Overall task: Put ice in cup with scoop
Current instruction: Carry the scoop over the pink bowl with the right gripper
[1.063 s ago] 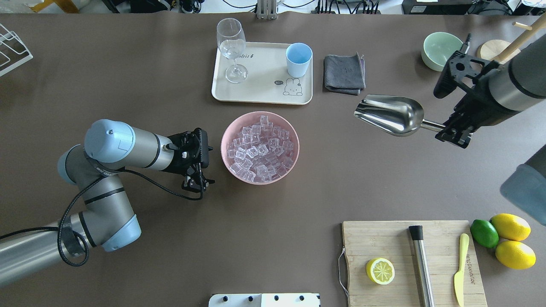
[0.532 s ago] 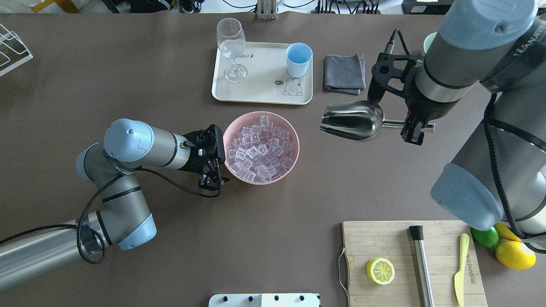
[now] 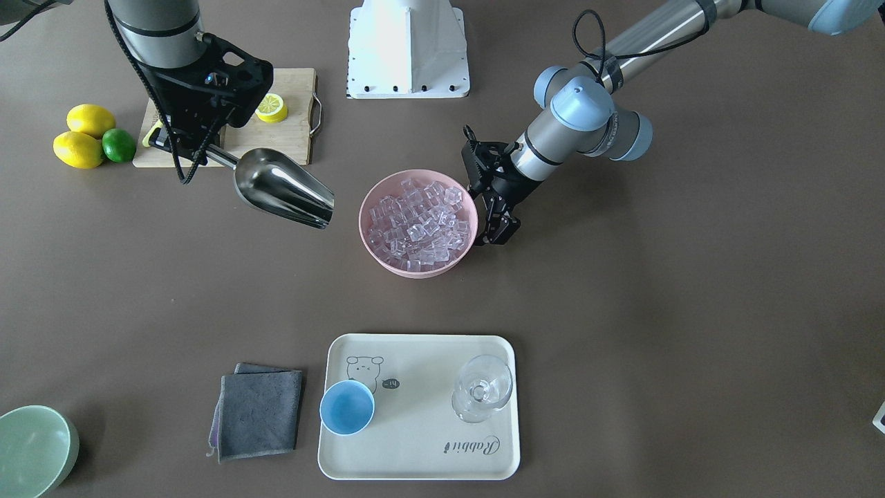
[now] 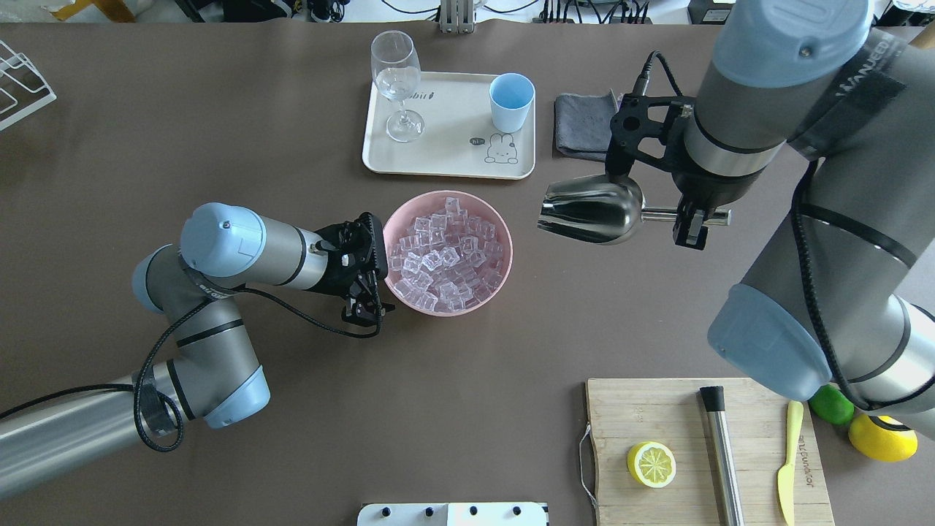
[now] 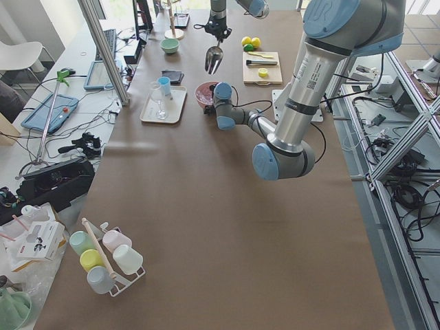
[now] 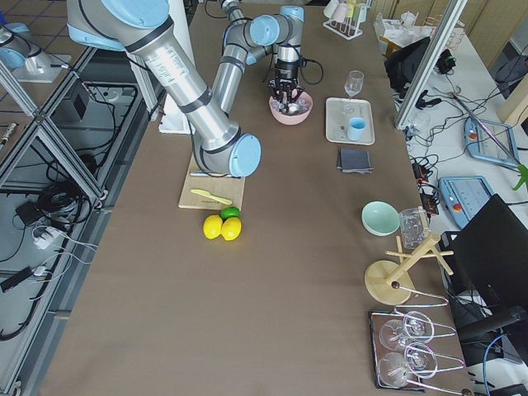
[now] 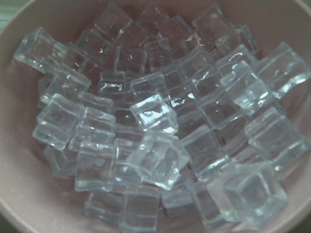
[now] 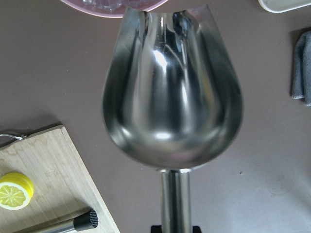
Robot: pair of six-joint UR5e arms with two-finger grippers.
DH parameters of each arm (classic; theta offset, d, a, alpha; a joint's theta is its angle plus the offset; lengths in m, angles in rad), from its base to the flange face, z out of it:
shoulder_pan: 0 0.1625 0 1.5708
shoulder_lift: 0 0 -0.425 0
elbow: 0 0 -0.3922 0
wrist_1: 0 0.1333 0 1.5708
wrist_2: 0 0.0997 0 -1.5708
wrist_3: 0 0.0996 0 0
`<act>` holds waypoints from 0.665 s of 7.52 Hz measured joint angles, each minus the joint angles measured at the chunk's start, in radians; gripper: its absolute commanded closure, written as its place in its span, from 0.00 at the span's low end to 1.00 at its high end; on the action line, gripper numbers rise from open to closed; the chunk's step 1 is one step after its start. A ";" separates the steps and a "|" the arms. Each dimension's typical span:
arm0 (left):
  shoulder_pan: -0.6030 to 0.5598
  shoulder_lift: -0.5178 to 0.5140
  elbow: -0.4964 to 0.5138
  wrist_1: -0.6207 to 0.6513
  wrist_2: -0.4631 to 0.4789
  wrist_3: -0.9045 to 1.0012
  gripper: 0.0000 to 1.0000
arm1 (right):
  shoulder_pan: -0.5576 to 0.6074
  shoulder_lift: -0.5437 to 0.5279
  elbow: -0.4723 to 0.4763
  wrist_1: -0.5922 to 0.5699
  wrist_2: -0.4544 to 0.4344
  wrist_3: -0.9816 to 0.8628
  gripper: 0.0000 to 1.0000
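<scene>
The ice [image 4: 445, 252] fills a pink bowl [image 4: 509, 256] at mid-table, and the left wrist view shows the ice [image 7: 155, 116] close up. My right gripper [image 4: 690, 218] is shut on the rod handle of the steel scoop [image 4: 592, 212]. It holds the scoop level above the table, mouth towards the bowl, a short gap to the bowl's right. The scoop [image 8: 170, 97] is empty. My left gripper [image 4: 365, 310] points down against the bowl's left rim and looks open. The light-blue cup [image 4: 511, 98] stands on the cream tray [image 4: 438, 164] behind the bowl.
A wine glass [image 4: 397, 80] stands on the tray's left side. A grey cloth [image 4: 577, 128] lies right of the tray, partly under my right arm. A cutting board [image 4: 657, 416] at front right holds a lemon half, a steel cylinder [image 4: 722, 453] and a yellow knife. A green bowl [image 3: 34, 449] stands at the far corner.
My right arm has carried the scoop left, towards the pink bowl. My left gripper moved right to the bowl's rim and has since held still.
</scene>
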 measured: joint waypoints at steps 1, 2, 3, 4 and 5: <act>0.001 -0.001 0.000 0.000 0.001 0.000 0.02 | -0.029 0.068 -0.065 -0.057 -0.030 0.000 1.00; 0.004 -0.003 0.000 0.000 0.000 0.001 0.02 | -0.056 0.125 -0.132 -0.096 -0.063 0.000 1.00; 0.005 -0.003 -0.001 -0.001 0.000 0.001 0.02 | -0.082 0.169 -0.183 -0.128 -0.095 0.000 1.00; 0.006 -0.003 -0.001 -0.001 0.000 0.001 0.02 | -0.105 0.206 -0.226 -0.152 -0.121 0.000 1.00; 0.006 -0.003 -0.001 -0.001 0.000 0.001 0.02 | -0.124 0.238 -0.264 -0.165 -0.143 0.000 1.00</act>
